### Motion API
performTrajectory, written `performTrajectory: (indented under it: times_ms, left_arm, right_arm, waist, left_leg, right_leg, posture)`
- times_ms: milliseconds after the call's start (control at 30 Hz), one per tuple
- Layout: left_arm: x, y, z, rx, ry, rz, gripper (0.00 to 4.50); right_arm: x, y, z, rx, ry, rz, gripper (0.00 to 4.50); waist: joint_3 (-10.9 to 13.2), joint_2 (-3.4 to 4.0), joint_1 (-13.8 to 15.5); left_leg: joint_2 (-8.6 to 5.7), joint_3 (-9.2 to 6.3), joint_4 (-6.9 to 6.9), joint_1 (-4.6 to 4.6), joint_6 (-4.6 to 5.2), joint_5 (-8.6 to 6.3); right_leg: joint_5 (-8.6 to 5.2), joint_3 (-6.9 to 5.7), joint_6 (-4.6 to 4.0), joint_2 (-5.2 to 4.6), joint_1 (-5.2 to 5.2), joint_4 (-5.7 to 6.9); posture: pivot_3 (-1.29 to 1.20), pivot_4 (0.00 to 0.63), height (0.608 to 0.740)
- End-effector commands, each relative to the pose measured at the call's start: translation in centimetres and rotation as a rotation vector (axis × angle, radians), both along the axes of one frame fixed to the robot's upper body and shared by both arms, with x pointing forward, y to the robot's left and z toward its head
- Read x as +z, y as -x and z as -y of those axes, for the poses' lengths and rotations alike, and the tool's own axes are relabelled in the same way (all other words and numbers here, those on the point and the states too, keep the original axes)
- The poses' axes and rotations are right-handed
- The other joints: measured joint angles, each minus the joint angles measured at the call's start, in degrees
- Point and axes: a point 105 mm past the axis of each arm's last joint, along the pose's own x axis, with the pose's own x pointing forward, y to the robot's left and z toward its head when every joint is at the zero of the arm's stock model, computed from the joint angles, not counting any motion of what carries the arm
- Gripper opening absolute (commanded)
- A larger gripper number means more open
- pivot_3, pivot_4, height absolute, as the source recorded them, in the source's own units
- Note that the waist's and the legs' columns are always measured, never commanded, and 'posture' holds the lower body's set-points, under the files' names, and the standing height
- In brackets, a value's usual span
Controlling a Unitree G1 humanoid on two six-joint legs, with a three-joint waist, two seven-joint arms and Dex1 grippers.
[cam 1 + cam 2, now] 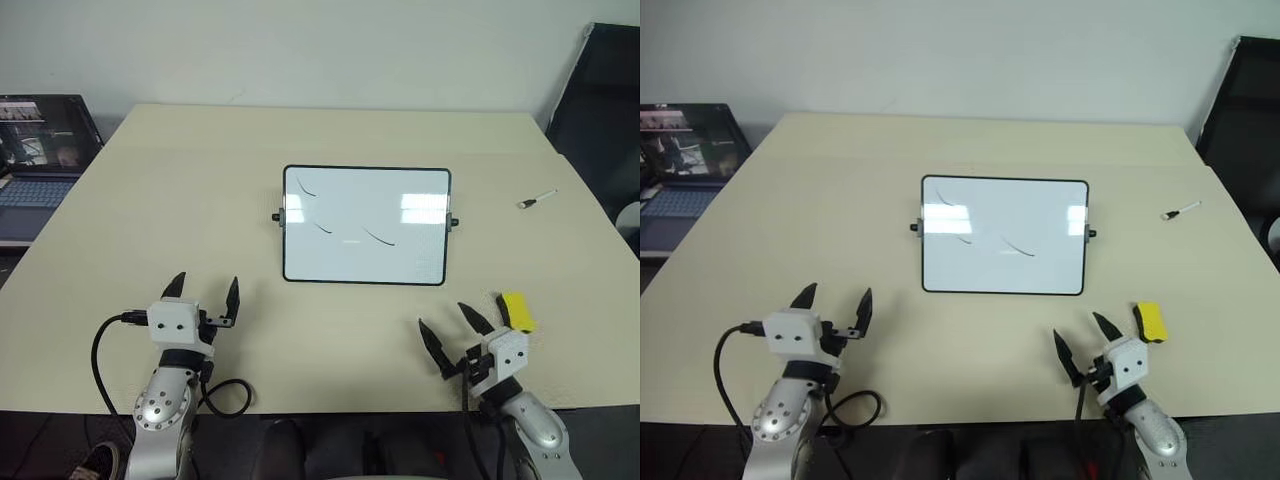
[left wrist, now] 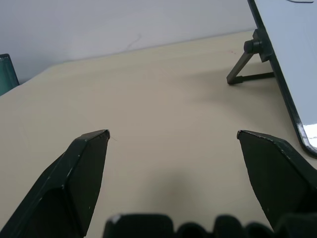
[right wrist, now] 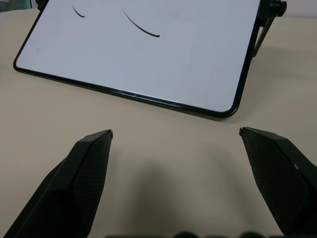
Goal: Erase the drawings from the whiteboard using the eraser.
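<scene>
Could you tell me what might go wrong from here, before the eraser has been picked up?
1. The eraser lies near the table's front edge, beside the open right gripper; a clumsy approach could nudge it off.
2. The whiteboard stands tilted on a prop, so wiping the drawings might push it back unless the open left gripper steadies it.

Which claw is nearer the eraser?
The right claw: the yellow eraser lies just beside it on the table, while the left claw is far across, past the whiteboard.
</scene>
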Motion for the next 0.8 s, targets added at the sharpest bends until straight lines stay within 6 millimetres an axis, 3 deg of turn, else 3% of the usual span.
performTrajectory:
  times_ms: [33, 233, 400, 567, 667, 800]
  left_arm:
    - [0.5, -0.4, -0.1, 0.034, 0.006, 0.041, 4.5]
    - [0.5, 0.2, 1.2, -0.026, 0.012, 0.032, 4.5]
    - [0.6, 0.7, -0.2, -0.021, -0.015, 0.023, 4.5]
    - [1.3, 0.5, 0.0, -0.099, -0.048, 0.025, 4.5]
    - [2.0, 0.5, 0.3, -0.188, -0.049, 0.014, 4.5]
    - [2.7, 0.4, 2.1, -0.418, -0.083, -0.039, 4.5]
  right_arm:
    - [1.6, -0.3, 0.1, 0.007, 0.0, 0.066, 4.46]
    - [1.6, -0.2, 0.4, 0.006, 0.013, 0.07, 4.46]
    - [1.8, 0.4, -1.0, 0.063, 0.038, 0.078, 4.46]
    - [2.5, 0.1, -0.6, 0.054, 0.051, 0.091, 4.46]
    - [3.6, 0.4, -1.1, 0.056, 0.05, 0.115, 4.46]
    - [6.7, 0.6, -1.0, 0.031, 0.138, 0.253, 4.46]
  waist:
    - [0.0, -0.01, 0.0]
    - [-0.1, -0.02, 0.0]
    - [-0.1, -0.02, 0.0]
    - [-0.1, -0.04, 0.0]
    - [-0.1, -0.05, 0.0]
    - [-0.1, -0.05, 0.0]
  left_leg:
    - [0.0, 0.0, 0.0, 0.0, 0.0, 0.0]
    - [0.0, 0.01, 0.0, -0.02, 0.0, 0.0]
    - [0.01, 0.01, 0.0, 0.0, -0.01, -0.01]
    - [0.02, 0.0, 0.0, 0.0, -0.01, -0.01]
    - [0.02, 0.0, 0.0, -0.01, -0.01, -0.01]
    - [0.05, -0.01, -0.01, -0.01, -0.01, -0.01]
  right_leg:
    - [0.0, 0.0, 0.01, 0.0, 0.0, 0.0]
    - [0.01, 0.01, 0.01, 0.01, 0.0, -0.03]
    - [0.01, 0.03, 0.01, 0.01, 0.0, -0.02]
    - [0.01, 0.02, 0.02, 0.0, 0.0, -0.01]
    - [0.01, 0.02, 0.01, 0.0, -0.01, -0.01]
    - [0.01, 0.0, 0.01, 0.0, -0.02, 0.0]
  posture:
    - [0.0, 0.15, 0.74]
    - [0.0, 0.15, 0.74]
    - [0.0, 0.15, 0.74]
    - [0.0, 0.15, 0.74]
    - [0.0, 0.15, 0.74]
    - [0.0, 0.15, 0.74]
